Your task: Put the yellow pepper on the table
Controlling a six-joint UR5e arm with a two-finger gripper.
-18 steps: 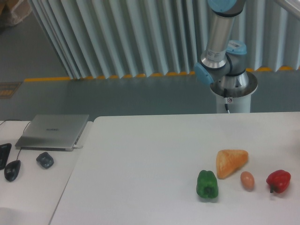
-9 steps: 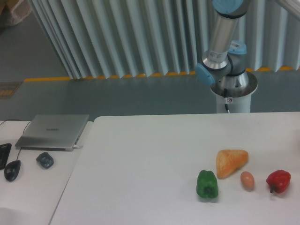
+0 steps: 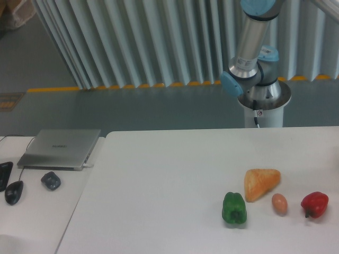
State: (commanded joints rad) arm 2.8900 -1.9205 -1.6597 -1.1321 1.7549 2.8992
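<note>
Nearest the camera, on the large white smooth table (image 3: 159, 174) with rounded corners, a row of items toward the right: a glossy green lobed bell pepper (image 3: 234, 208), a small tan egg-shaped piece (image 3: 279, 203) and a red pepper (image 3: 314, 204) with its stem pointing down-left. Just behind the green pepper and the egg, an orange wedge-shaped lump (image 3: 260, 183), close to both but apart from them. To the left, on the adjoining white desk (image 3: 37, 211), a dark computer mouse (image 3: 14, 192), a small dark grey rounded object (image 3: 51, 180) and, further back, a closed silver laptop (image 3: 60, 148). Beyond the table's far edge, the grey and light-blue arm (image 3: 250, 47) rising from its round metal base (image 3: 263, 103) and leaving the top of the view. Gripper out of sight, so cannot tell whether released or clenched. Yellow pepper nowhere visible in this view. Farthest back, a grey floor with a yellow line (image 3: 122, 87) and a pale pleated curtain (image 3: 148, 37).
</note>
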